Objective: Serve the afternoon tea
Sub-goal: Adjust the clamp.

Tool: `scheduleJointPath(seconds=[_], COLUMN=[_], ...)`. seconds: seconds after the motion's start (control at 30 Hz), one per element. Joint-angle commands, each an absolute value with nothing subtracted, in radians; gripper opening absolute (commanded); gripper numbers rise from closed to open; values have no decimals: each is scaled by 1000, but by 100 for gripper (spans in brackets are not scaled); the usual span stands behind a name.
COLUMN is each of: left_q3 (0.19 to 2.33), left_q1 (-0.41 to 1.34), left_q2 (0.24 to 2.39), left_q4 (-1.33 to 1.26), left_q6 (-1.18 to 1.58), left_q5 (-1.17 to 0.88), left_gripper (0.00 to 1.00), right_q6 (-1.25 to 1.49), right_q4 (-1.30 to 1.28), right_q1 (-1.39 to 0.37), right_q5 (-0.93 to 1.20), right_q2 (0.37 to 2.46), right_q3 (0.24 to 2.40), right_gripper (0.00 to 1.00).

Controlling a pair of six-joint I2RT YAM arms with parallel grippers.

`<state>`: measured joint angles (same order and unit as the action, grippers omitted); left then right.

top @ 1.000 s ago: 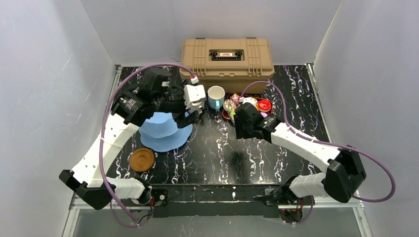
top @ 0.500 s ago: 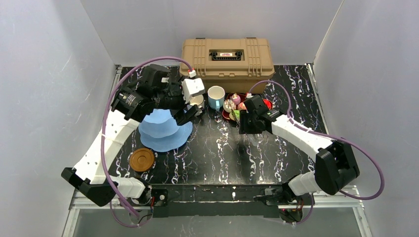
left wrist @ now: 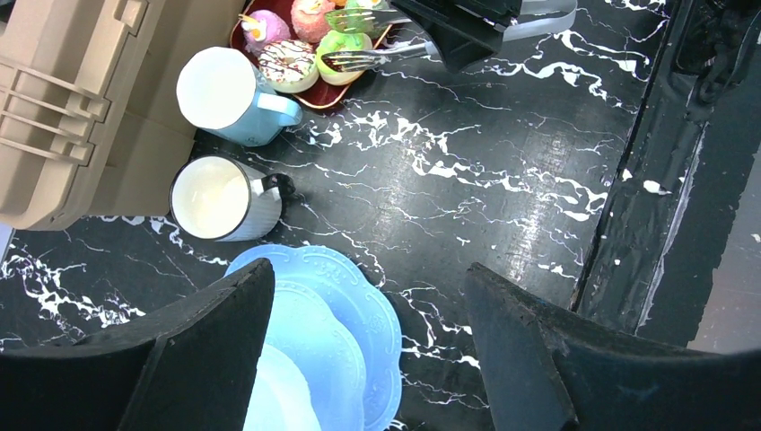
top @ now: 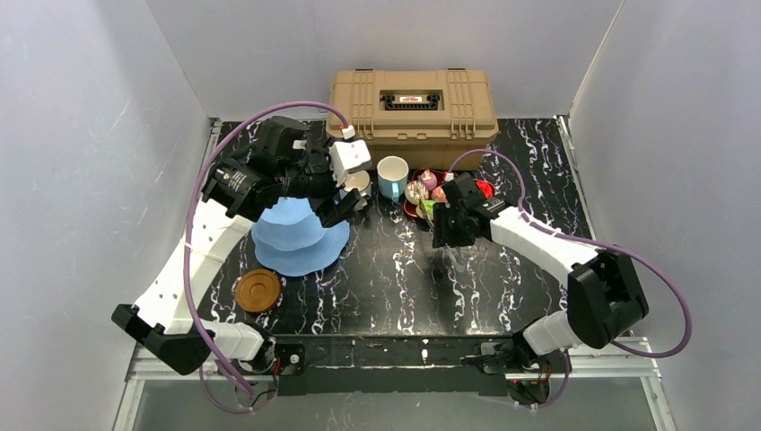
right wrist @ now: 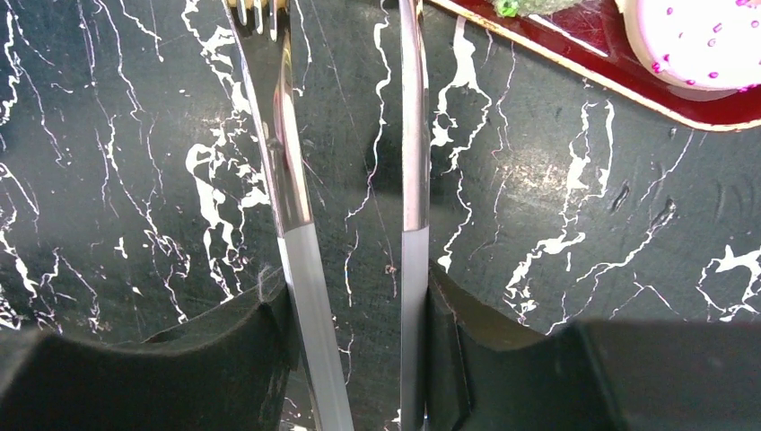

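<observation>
The light-blue cake stand (top: 296,241) (left wrist: 345,328) stands at the left with bare tiers. My left gripper (top: 345,199) (left wrist: 368,274) hangs open over its right rim, holding nothing. Behind it are the white mug (top: 360,183) (left wrist: 215,197) and the light-blue mug (top: 392,177) (left wrist: 226,95). My right gripper (top: 446,223) (right wrist: 359,305) is shut on the metal tongs (right wrist: 408,162) (left wrist: 372,56), whose tips reach the near-left edge of the dark-red tray (top: 413,212) (right wrist: 628,85) by a green cake (left wrist: 345,43). Several toy cakes (top: 429,184) sit on the tray, among them a pink one (right wrist: 700,36). A brown saucer (top: 258,290) lies front left.
A tan toolbox (top: 413,103) (left wrist: 63,99) stands shut at the back, just behind the mugs and tray. White walls close in both sides. Black marbled tabletop (top: 395,278) lies between the cake stand and my right arm.
My right arm has swung its elbow inward and lowered the tongs toward the tray's near-left edge. My left gripper has drifted slightly back, staying open.
</observation>
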<state>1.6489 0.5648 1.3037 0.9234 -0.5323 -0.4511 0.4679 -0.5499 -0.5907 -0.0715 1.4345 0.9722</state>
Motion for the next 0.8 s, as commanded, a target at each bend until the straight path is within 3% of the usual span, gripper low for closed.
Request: scheduleJointPath(seconds=[0.0, 0.5, 0.77], left_q3=[1661, 1666, 1677], left_q1=[560, 560, 560], left_q2=[1279, 1275, 1279], left_q4=[933, 932, 933], left_q6=[-518, -513, -514], left_q5=[-466, -488, -491], left_gripper=[76, 73, 72], right_q6=[468, 478, 462], right_q4=[-542, -599, -657], right_q1=[-579, -568, -537], right_q5=[-8, 63, 53], right_q2=[1420, 1355, 1332], right_q3=[978, 964, 1023], right_gripper=[50, 31, 29])
